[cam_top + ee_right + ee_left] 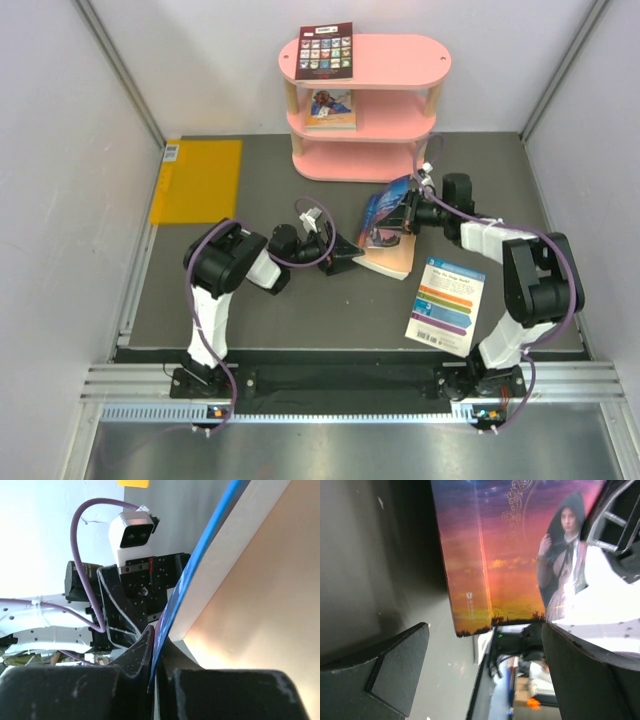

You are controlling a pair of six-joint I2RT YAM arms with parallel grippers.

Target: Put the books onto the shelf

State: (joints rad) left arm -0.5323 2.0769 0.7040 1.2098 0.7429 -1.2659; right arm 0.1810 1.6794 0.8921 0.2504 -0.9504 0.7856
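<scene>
The pink shelf [365, 100] stands at the back. A dark red picture-grid book [325, 52] lies on its top board, and another book [330, 108] lies on the middle board. My right gripper [405, 218] [159, 652] is shut on the blue sunset book's cover [383, 212] [200, 570], which is lifted while the pale pages [392, 258] rest on the mat. My left gripper [345, 255] [485, 675] is open just left of that book, whose sunset cover [510, 555] takes up the upper middle of its view, with nothing between the fingers. A white colour-striped book [446, 303] lies flat at the front right.
A flat yellow-orange rectangle [197, 180] lies on the dark mat at the back left. White walls enclose the mat on three sides. The left arm's wrist camera [132, 530] sits close in front of the right gripper.
</scene>
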